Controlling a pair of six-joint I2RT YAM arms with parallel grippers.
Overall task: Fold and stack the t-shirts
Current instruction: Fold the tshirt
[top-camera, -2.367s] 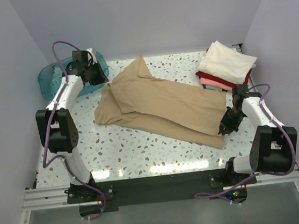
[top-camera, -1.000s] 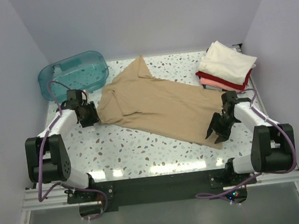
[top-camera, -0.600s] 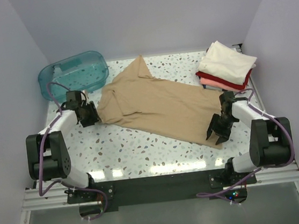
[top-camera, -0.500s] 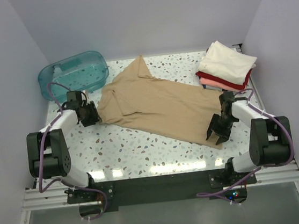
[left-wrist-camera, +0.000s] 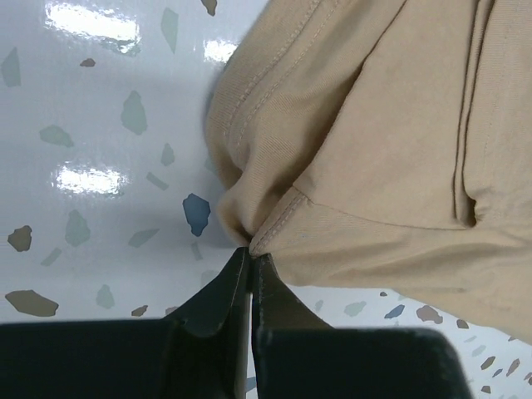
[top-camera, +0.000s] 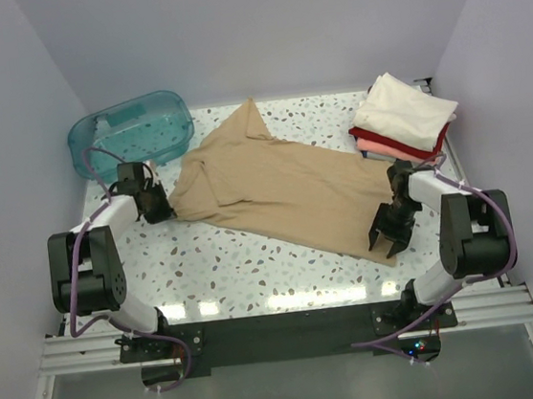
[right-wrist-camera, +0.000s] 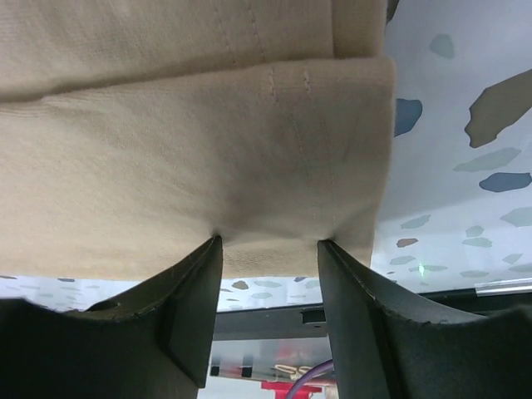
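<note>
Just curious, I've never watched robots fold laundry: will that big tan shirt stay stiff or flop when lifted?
Probably floppy: the tan shirt puckers where the left gripper pinches its edge. Likely light, since its thin layers lie flat.

Past the left fingers (left-wrist-camera: 214, 303), the tan t-shirt (left-wrist-camera: 374, 125) runs out of the wrist view above and rightward

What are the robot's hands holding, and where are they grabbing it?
The left gripper pinches the tan t-shirt at a stitched edge fold. The right gripper straddles its other end, jaws open, gripping nothing.
</note>
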